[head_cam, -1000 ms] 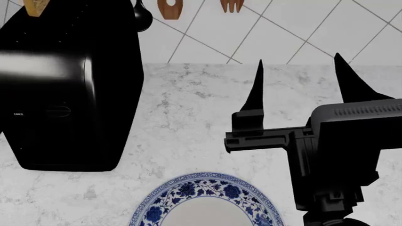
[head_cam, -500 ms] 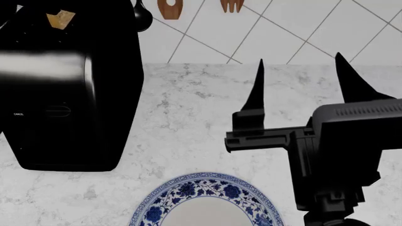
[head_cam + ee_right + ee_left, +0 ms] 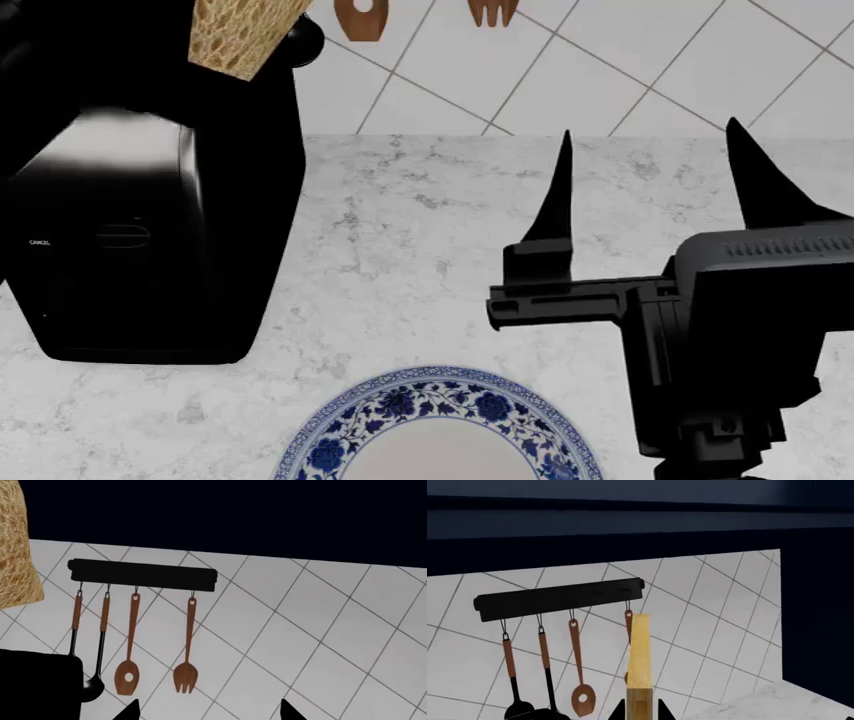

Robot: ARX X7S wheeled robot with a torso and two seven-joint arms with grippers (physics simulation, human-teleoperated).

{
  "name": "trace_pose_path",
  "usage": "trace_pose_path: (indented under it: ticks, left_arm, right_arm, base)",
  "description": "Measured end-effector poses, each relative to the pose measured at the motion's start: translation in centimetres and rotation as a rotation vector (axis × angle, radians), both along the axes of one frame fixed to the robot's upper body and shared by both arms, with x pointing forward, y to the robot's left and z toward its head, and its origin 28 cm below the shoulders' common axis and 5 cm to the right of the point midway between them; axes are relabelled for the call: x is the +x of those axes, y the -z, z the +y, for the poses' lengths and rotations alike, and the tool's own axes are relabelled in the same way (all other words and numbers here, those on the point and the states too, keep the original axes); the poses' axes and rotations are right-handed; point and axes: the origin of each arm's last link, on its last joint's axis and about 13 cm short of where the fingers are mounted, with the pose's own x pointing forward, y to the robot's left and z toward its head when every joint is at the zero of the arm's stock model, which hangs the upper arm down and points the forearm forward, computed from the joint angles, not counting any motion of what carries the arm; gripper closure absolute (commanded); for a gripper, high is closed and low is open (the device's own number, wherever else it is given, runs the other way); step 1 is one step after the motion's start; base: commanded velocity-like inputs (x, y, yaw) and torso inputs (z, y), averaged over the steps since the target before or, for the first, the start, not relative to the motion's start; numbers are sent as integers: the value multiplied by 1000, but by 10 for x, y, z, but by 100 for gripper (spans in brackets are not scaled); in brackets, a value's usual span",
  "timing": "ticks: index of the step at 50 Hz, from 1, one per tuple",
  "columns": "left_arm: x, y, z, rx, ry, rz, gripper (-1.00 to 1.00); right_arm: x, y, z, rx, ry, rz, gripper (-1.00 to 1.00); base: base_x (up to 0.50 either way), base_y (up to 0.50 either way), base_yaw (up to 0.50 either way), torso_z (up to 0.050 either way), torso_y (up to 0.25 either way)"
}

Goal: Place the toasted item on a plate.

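Note:
The toasted item (image 3: 240,35), a golden-brown porous slice, hangs in the air above the black toaster (image 3: 134,220) at the head view's top left. In the left wrist view it shows edge-on (image 3: 640,650), clamped between the tips of my left gripper (image 3: 640,712). It also shows at the edge of the right wrist view (image 3: 13,545). The plate (image 3: 400,395), white with a blue floral rim, lies on the counter at the near edge, partly cut off. My right gripper (image 3: 654,185) is open and empty over the counter, right of the toaster and beyond the plate; it also shows in the right wrist view (image 3: 208,712).
A black rail (image 3: 143,575) on the tiled wall carries wooden-handled utensils, among them a spoon (image 3: 128,672) and a fork (image 3: 185,677). A dark cabinet runs above the rail. The marble counter (image 3: 400,250) lies between toaster and right arm.
The toast has risen from the toaster and moved right, now showing much larger in the head view. My right gripper has shifted slightly right.

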Motion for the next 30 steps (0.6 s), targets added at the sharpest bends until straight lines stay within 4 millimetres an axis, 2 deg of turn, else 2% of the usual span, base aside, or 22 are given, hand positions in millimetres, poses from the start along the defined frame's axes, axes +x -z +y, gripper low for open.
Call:
trace_pose_path:
  ticks: [30]
  left_arm:
    - [-44, 35, -18, -245, 198, 197, 100]
  right_arm:
    - [-14, -15, -18, 12, 52, -1, -100]
  base:
    - [0, 0, 0, 0, 0]
